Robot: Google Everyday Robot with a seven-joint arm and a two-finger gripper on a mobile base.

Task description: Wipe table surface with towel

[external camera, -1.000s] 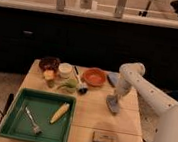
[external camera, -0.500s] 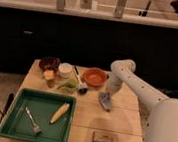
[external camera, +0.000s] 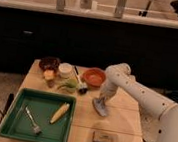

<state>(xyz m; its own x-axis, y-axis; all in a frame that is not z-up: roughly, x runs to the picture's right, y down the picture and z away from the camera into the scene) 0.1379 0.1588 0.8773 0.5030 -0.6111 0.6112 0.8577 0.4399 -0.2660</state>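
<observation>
The towel, a small light blue-grey cloth, lies bunched on the tan wooden table surface, just right of the table's middle. My gripper points straight down onto the towel and is shut on it, pressing it to the wood. The white arm reaches in from the right, with its elbow above the orange bowl's right side.
A green tray at the front left holds a yellow corn cob and a fork. At the back stand an orange bowl, a dark bowl, a white cup and a brush. A dark block lies near the front edge.
The gripper has dragged the towel leftward across the table and a little toward the front. The arm's elbow has swung left with it.
</observation>
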